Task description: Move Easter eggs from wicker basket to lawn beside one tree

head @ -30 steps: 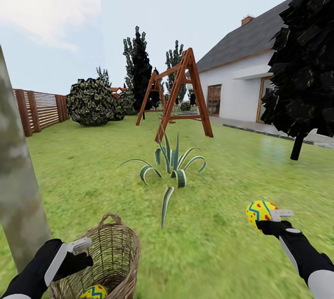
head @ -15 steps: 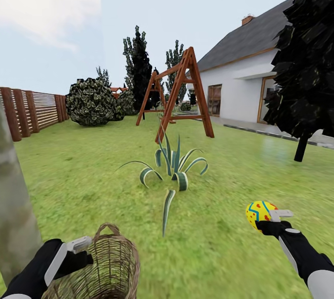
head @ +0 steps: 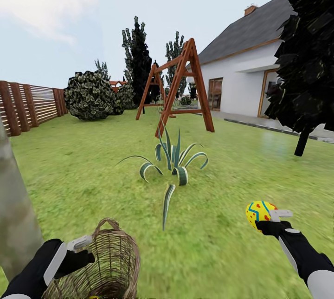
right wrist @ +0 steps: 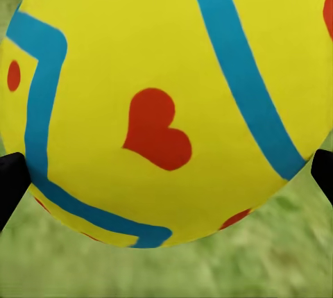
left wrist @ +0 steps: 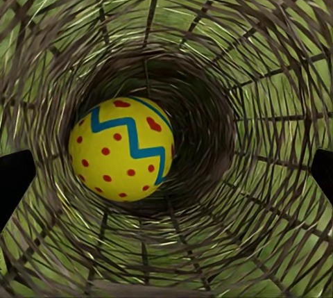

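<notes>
While the right hand [head: 268, 216] grips a bright yellow egg with red hearts and blue zigzags [head: 260, 213] at lower right, the left hand [head: 82, 249] is over the mouth of the brown wicker basket [head: 109, 262] at lower left.
Its fingers spread wide above a yellow, red-dotted egg [left wrist: 121, 149] lying deep in the basket on the green lawn [head: 222, 169]; a pale grey-green tree trunk [head: 14, 215] rises just beside it at the left edge.

The wicker basket [head: 109, 262] is sitting on the lawn [head: 222, 169] just right of the tree [head: 14, 215], with one Easter egg [left wrist: 121, 149] lying inside it. An agave [head: 174, 162] is standing behind the basket, and the swing frame [head: 178, 85] farther back.
</notes>
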